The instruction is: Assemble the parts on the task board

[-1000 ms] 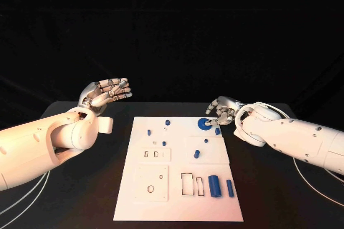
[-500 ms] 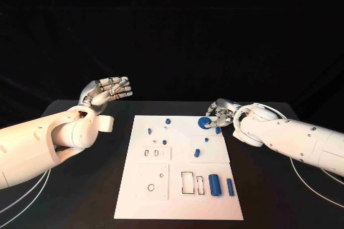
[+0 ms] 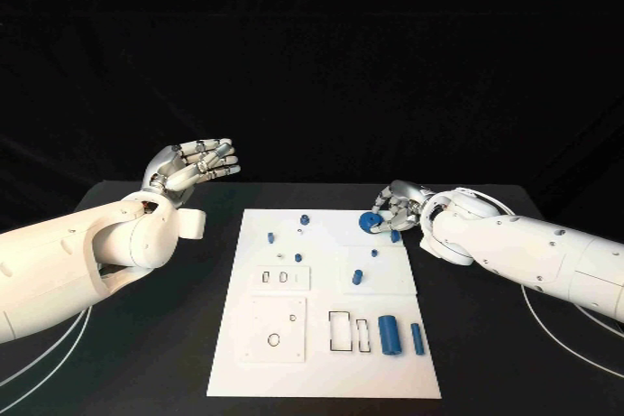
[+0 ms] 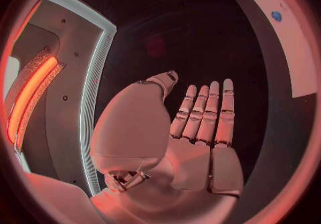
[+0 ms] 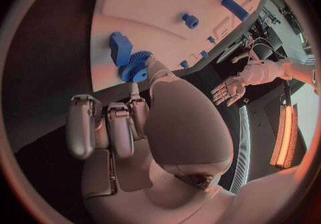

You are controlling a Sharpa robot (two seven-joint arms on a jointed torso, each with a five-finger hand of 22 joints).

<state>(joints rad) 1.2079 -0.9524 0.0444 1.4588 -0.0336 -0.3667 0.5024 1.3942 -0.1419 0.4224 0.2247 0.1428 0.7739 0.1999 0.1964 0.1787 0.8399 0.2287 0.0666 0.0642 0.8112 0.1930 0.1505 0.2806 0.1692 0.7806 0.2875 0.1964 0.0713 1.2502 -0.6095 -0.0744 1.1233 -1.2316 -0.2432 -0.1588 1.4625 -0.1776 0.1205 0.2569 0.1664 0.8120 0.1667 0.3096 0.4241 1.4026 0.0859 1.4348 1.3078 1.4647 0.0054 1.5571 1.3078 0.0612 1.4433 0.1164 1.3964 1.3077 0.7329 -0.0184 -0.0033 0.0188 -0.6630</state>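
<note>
The right hand (image 3: 398,210) is at the far right corner of the task board (image 3: 325,384), with its fingers closed around a blue gear (image 3: 372,222); the right wrist view shows the toothed gear (image 5: 136,68) pinched at a fingertip, close beside a blue block-shaped part (image 5: 120,47) on the board. Whether the gear is lifted clear of the board or resting on it cannot be told. The left hand (image 3: 193,169) is raised off the table to the left of the board, well apart from it, holding nothing, with its fingers extended side by side in the left wrist view (image 4: 200,128). The step in hand appears to be handling the gear for seating. To do this well, keep the gear face level with the board, centre its bore over the intended post or recess before lowering, and descend straight without sideways drag. Avoid striking the adjacent blue block, since the two parts are close. Release only once the gear sits flat; a tilted gear is likely to jam. The other parts are in plain sight on the board: small blue pegs (image 3: 303,220) near the far edge, a short blue pin (image 3: 356,277) near the middle, and a blue cylinder (image 3: 388,331) with a slimmer blue bar (image 3: 417,339) at the near right, beside rectangular cut-outs (image 3: 338,333). No brand, label or legible writing is visible on the board, the parts or the arms.
</note>
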